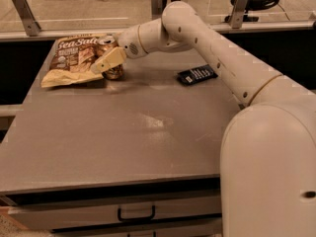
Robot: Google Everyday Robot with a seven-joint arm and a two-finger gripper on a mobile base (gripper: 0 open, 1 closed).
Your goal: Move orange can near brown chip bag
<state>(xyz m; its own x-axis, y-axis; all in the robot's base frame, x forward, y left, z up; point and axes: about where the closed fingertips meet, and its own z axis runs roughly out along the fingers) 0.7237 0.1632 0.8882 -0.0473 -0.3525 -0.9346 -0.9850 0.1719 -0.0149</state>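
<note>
The orange can (115, 72) stands at the far left of the grey table (148, 132), its base on the top. It touches the right edge of the brown chip bag (74, 58), which lies flat with "Sea Salt" lettering up. My gripper (109, 58) reaches in from the right and is open around the can. One cream finger (107, 61) crosses the can's front and hides most of its side. The other finger is hidden behind the can.
A small dark blue wrapper (196, 74) lies at the table's right rear. My white arm (222, 58) spans over the table's right half. A drawer with a handle (136, 214) sits below the front edge. A glass rail (74, 28) runs behind the table.
</note>
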